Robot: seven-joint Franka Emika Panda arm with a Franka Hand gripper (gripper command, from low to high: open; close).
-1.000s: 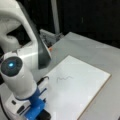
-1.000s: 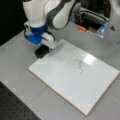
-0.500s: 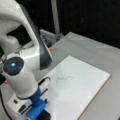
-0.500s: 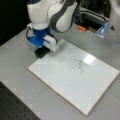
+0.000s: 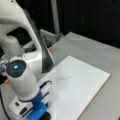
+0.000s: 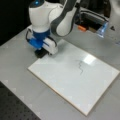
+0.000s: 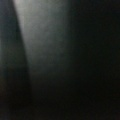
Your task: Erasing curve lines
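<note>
The curve lines [image 6: 80,67] are a thin dark squiggle near the middle of the white board [image 6: 62,80], and they also show in a front view as the curve lines [image 5: 64,78] on the board [image 5: 85,87]. My gripper [image 6: 41,53] hangs from the blue-and-white hand over the board's corner at a front view's left, well apart from the squiggle. A dark block-like shape sits under the hand; I cannot tell whether it is the fingers or something held. The gripper [image 5: 44,116] is cut off at a front view's bottom edge. The wrist view is dark, with only a pale grey band.
The board lies on a grey table [image 6: 15,57]. An orange item [image 6: 81,27] and a dark box with a bright blue light [image 6: 101,27] stand behind the board. A glare spot [image 6: 88,59] lies next to the squiggle. A black perforated plate [image 6: 15,110] fills the bottom left.
The hand has shifted slightly and sunk a little toward the board's corner. The squiggle looks unchanged.
</note>
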